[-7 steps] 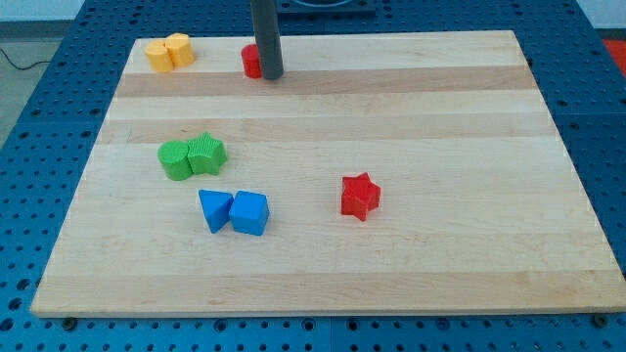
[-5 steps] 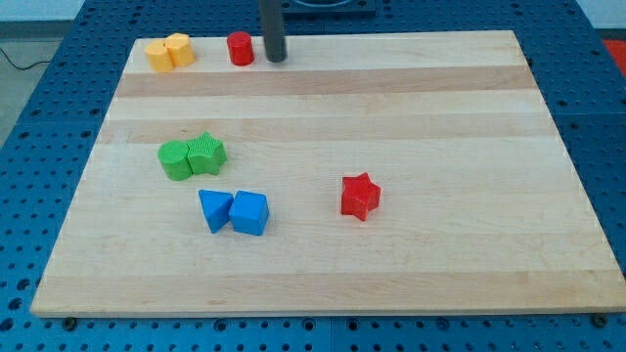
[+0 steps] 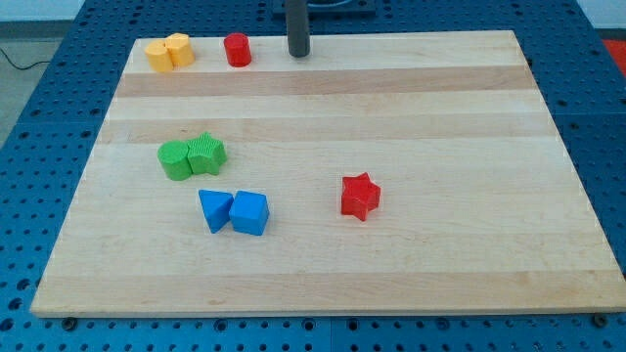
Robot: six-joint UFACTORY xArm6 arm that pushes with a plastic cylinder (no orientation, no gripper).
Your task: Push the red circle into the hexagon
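Note:
The red circle (image 3: 237, 49) stands near the board's top edge, left of centre. Two yellow blocks sit at the top left corner, touching: the left one (image 3: 157, 55) looks like the hexagon, the right one (image 3: 178, 49) is rounder. A gap separates the red circle from the yellow pair on its left. My tip (image 3: 298, 54) is on the board to the right of the red circle, apart from it, at about the same height in the view.
Two green blocks (image 3: 192, 156) sit touching at the left middle. A blue triangle (image 3: 214, 209) and a blue cube (image 3: 249, 212) sit below them. A red star (image 3: 359, 196) lies right of centre. The wooden board (image 3: 411, 264) rests on a blue pegboard table.
The red circle slid left and slightly up toward the yellow blocks. My tip then moved right and up, away from the circle.

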